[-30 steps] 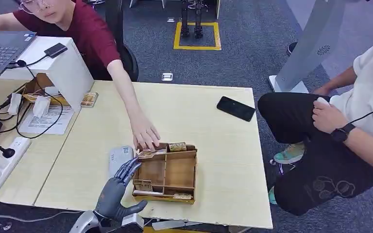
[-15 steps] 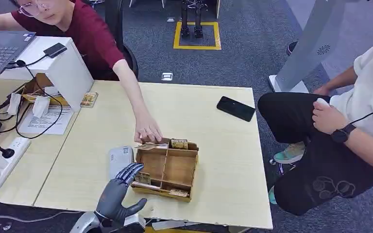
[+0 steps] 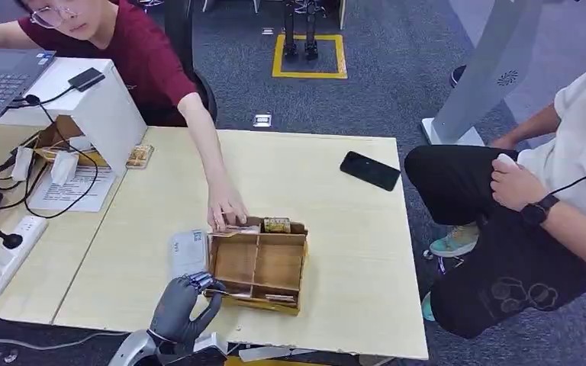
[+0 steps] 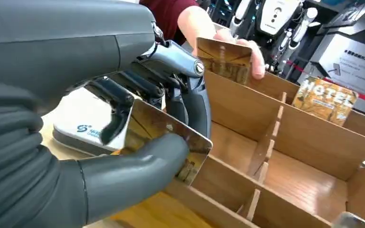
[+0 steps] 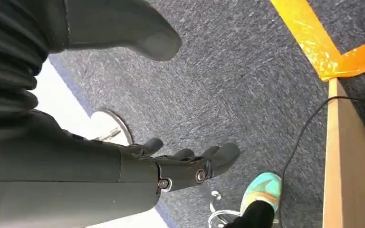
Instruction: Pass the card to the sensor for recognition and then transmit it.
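Observation:
My left hand is at the front left corner of the wooden compartment box. In the left wrist view this hand pinches a shiny card between thumb and fingers, just over the box's near wall. The white card sensor lies flat on the table to the left of the box, next to my hand, and the left wrist view has the sensor behind the card. My right hand hangs over the carpet with its fingers stretched out and holds nothing.
A person's hand holds another card at the box's back left corner. A "HOTEL" card stands in the back slot. A black phone lies on the table at the far right. A second person sits to the right.
My left hand's fingers have curled from spread out onto the card at the box's front left. The person's hand shifted the box slightly and stays at its back edge.

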You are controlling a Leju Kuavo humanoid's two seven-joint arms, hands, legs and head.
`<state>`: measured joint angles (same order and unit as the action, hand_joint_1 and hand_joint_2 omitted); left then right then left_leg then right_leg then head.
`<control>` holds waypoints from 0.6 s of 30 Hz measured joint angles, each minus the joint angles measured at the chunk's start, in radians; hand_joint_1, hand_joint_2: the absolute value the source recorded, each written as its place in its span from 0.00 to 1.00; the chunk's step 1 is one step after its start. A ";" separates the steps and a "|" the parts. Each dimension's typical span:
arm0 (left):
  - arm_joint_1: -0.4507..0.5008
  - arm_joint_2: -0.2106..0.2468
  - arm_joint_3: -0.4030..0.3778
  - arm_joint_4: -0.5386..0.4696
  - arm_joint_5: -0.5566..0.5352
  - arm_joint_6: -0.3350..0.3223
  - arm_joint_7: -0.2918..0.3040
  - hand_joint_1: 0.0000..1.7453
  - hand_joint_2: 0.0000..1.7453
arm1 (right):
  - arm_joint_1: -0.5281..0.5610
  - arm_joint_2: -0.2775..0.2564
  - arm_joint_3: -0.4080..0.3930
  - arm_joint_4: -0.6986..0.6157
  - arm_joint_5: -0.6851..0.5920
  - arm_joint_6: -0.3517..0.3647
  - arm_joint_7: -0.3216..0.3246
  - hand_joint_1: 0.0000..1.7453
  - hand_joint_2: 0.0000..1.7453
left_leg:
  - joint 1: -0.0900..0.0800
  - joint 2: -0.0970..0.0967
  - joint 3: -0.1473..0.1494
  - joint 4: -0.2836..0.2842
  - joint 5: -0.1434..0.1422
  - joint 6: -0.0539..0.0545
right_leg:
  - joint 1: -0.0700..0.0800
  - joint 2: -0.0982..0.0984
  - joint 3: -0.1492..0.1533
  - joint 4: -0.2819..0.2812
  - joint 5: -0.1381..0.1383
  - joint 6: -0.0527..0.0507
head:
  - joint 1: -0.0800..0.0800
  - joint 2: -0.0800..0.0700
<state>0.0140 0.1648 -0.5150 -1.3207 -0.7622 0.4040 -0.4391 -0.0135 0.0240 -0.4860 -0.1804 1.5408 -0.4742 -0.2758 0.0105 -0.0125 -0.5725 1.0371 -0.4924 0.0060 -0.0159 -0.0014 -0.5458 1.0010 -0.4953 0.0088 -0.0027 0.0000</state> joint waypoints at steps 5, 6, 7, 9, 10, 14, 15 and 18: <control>0.000 0.000 0.000 0.000 0.002 -0.002 0.000 1.00 1.00 | -0.004 0.001 0.001 0.000 0.000 -0.001 -0.011 0.00 1.00 | 0.000 0.000 0.000 0.000 0.000 0.000 | 0.000 0.000 0.000 0.000 0.000 0.000 | 0.000 0.000; 0.000 0.000 0.000 0.000 0.005 -0.002 0.000 1.00 1.00 | -0.004 0.002 0.001 0.000 -0.001 -0.002 -0.013 0.00 1.00 | 0.000 0.000 0.000 0.000 0.000 0.000 | 0.000 0.000 0.000 0.000 0.000 0.000 | 0.000 0.000; 0.000 0.000 0.000 0.000 0.006 -0.002 0.000 1.00 1.00 | -0.004 0.002 0.002 0.000 -0.001 -0.003 -0.014 0.00 1.00 | 0.000 0.000 0.000 0.000 0.000 0.000 | 0.000 0.000 0.000 0.000 0.000 0.000 | 0.000 0.000; 0.000 0.000 0.000 0.000 0.008 -0.002 0.000 1.00 1.00 | -0.004 0.002 0.002 0.000 -0.001 -0.004 -0.014 0.00 1.00 | 0.000 0.000 0.000 0.000 0.000 0.000 | 0.000 0.000 0.000 0.000 0.000 0.000 | 0.000 0.000; 0.000 0.000 0.000 0.000 0.009 -0.002 0.000 1.00 1.00 | -0.004 0.003 0.002 0.000 -0.001 -0.005 -0.014 0.00 1.00 | 0.000 0.000 0.000 0.000 0.000 0.000 | 0.000 0.000 0.000 0.000 0.000 0.000 | 0.000 0.000; 0.000 0.000 0.000 0.000 0.011 -0.002 0.000 1.00 1.00 | -0.004 0.003 0.002 0.000 -0.002 -0.009 -0.020 0.00 1.00 | 0.000 0.000 0.000 0.000 0.000 0.000 | 0.000 0.000 0.000 0.000 0.000 0.000 | 0.000 0.000; 0.000 0.000 0.000 0.000 0.011 -0.002 0.000 1.00 1.00 | -0.004 0.003 0.002 0.000 -0.001 -0.010 -0.021 0.00 1.00 | 0.000 0.000 0.000 0.000 0.000 0.000 | 0.000 0.000 0.000 0.000 0.000 0.000 | 0.000 0.000; 0.001 0.000 0.000 0.000 0.039 -0.002 -0.011 1.00 1.00 | -0.004 0.003 0.002 0.000 -0.002 -0.012 -0.021 0.00 1.00 | 0.000 0.000 0.000 0.000 0.000 0.000 | 0.000 0.000 0.000 0.000 0.000 0.000 | 0.000 0.000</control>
<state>0.0150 0.1652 -0.5150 -1.3210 -0.7230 0.4025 -0.4498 -0.0176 0.0271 -0.4837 -0.1804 1.5393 -0.4864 -0.2972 0.0104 -0.0125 -0.5726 1.0371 -0.4925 0.0061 -0.0159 -0.0015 -0.5459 1.0010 -0.4953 0.0088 -0.0027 0.0000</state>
